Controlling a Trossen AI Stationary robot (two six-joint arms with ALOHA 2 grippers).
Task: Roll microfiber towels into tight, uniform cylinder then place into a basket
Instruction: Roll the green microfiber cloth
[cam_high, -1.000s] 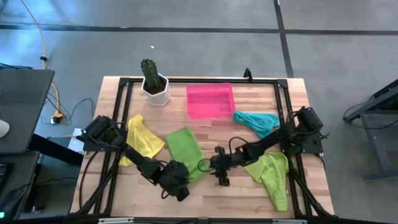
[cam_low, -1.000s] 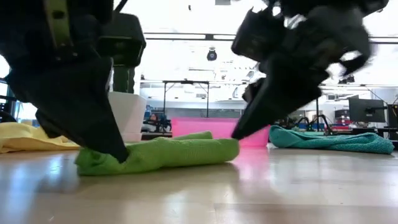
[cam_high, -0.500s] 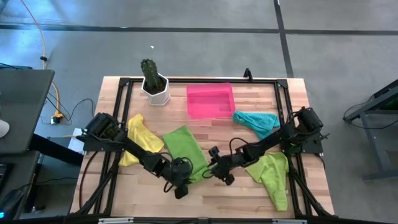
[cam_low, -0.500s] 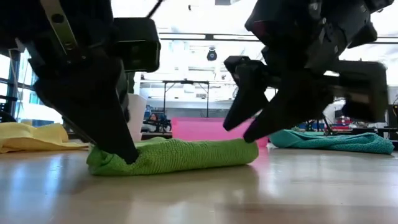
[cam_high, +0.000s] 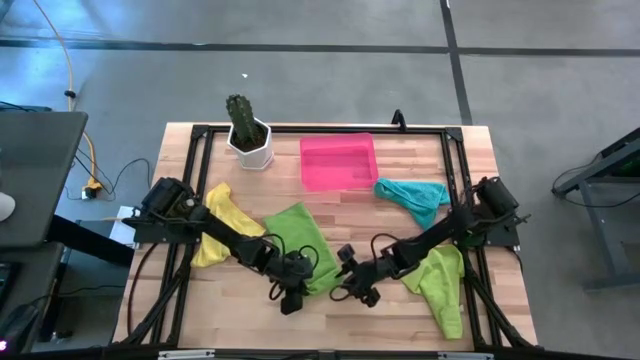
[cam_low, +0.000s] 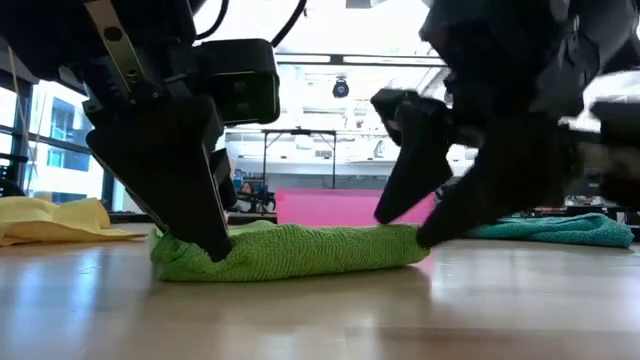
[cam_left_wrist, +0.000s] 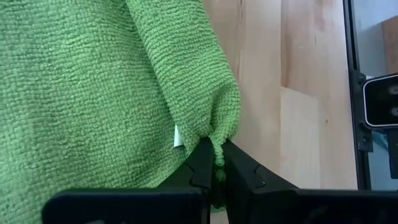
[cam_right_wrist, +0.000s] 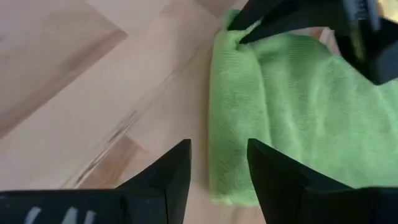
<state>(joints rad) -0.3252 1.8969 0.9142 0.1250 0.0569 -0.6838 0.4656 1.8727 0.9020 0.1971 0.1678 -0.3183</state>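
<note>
A lime green microfiber towel (cam_high: 298, 238) lies mid-table, its near edge folded into a low roll (cam_low: 300, 250). My left gripper (cam_high: 293, 290) is shut on the roll's left end. My right gripper (cam_high: 345, 287) is open, slanting down, its fingers on either side of the roll's right end (cam_right_wrist: 231, 186). A yellow towel (cam_high: 225, 232), a teal towel (cam_high: 410, 195) and a second lime green towel (cam_high: 440, 282) lie flat on the table. The pink basket (cam_high: 338, 160) stands at the far middle. My left gripper pinches the bunched corner (cam_left_wrist: 217, 151) at the left end of the towel's rolled near edge between its two fingers. The fingers slant down from the near left. The roll lies on the table and the towel spreads flat beyond it. My right gripper: I cannot tell whether its fingers touch the roll.
A white pot with a green cactus (cam_high: 248, 135) stands at the far left beside the basket. A black frame (cam_high: 320, 130) runs round the table. Bare wood (cam_high: 320, 320) lies along the near edge.
My left gripper has drawn the towel's left corner toward the table's right and turned about its own line; the rolled near edge has slid rightward and grown fuller. My right gripper has rolled its wrist and moved toward the near edge, down to the roll's right end.
</note>
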